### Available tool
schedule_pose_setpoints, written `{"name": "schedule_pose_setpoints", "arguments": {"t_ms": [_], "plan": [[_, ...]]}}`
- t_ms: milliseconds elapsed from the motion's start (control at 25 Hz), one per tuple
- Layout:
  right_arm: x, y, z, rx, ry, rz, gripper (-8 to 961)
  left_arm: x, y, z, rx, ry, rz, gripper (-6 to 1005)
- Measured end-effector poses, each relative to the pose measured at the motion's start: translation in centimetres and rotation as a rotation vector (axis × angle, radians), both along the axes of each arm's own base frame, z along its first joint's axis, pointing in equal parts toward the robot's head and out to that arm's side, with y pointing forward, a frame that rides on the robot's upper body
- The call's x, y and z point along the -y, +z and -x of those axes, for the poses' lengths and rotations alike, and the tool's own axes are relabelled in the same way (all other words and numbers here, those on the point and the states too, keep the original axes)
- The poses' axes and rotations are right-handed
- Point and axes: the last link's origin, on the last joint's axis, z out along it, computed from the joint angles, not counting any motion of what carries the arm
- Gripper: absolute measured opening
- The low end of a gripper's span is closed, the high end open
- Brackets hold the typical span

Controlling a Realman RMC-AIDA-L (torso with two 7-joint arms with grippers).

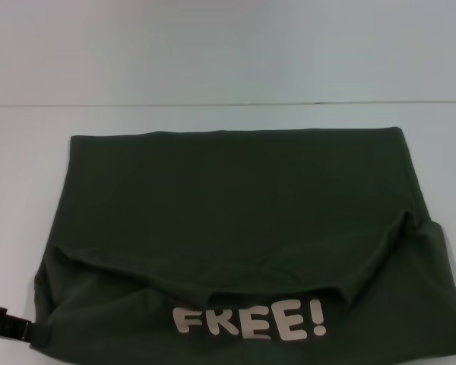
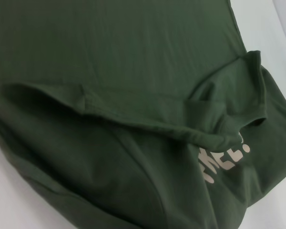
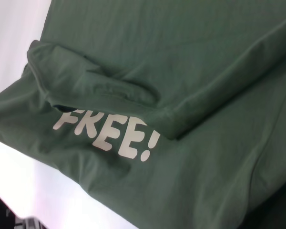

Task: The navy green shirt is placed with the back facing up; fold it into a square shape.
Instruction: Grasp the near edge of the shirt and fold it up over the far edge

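Observation:
The navy green shirt (image 1: pixel 235 220) lies on the white table, partly folded. Its lower part is turned up, so the pale "FREE!" lettering (image 1: pixel 249 321) shows near the front edge, below a curved folded hem. The shirt fills the left wrist view (image 2: pixel 124 95) and the right wrist view (image 3: pixel 181 71), each showing the fold and lettering. Only a black and red part of my left gripper (image 1: pixel 1 322) shows, at the front left corner, touching the shirt's edge. My right gripper just shows at the right edge.
The white table (image 1: pixel 228 118) reaches a far edge line behind the shirt, with bare strips left and right of the cloth. A dark object (image 3: pixel 0 214) sits at one corner of the right wrist view.

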Motion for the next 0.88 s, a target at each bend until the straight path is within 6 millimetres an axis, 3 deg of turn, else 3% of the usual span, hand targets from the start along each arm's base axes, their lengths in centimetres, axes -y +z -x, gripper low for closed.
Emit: {"name": "schedule_pose_setpoints", "arguments": {"t_ms": [200,440,640,880], "plan": [[-0.7,0.9,0.4,-0.049,0.045,-0.061,12,-0.5,0.9,-0.4,0.048,-0.042,-0.042,0],[-4.8,2.7,2.4,-0.139,0.065,-0.292,12,-5.4,3.2,-1.9,0.089,-0.017,-0.206,1],[-8.6,2.1,1.9,-0.117,-0.015,-0.470,13,-10.2,2.2,-2.7,0.022,0.053,-0.311,1],[-11.0,0.7,0.0,-0.047,-0.100,-0.625,22,-13.3,0.3,-2.7,-0.059,0.109,-0.409,1]]}}
